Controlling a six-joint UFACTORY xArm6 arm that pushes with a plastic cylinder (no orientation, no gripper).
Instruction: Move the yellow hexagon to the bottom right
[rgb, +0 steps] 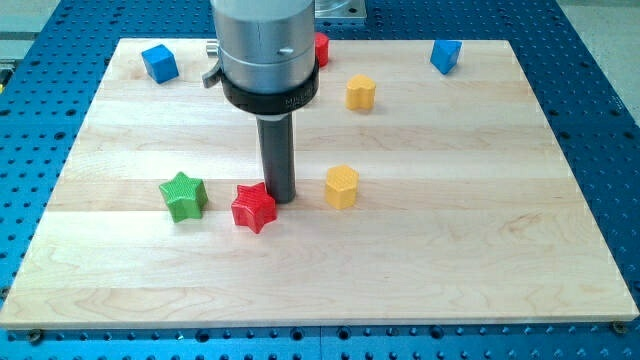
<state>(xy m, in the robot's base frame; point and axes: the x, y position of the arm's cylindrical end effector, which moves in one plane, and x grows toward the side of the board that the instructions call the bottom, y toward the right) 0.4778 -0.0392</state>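
Note:
Two yellow blocks show. A yellow hexagon (341, 187) stands near the board's middle, and a yellow heart-shaped block (361, 92) stands nearer the view's top. My tip (279, 196) rests on the board just left of the yellow hexagon, with a small gap between them. The tip is right next to the upper right side of a red star (253, 208); I cannot tell if they touch.
A green star (184, 195) lies left of the red star. A blue cube (159, 62) sits at the top left, a blue block (446, 56) at the top right. A red block (321, 48) is partly hidden behind the arm. The wooden board (480, 250) lies on a blue perforated table.

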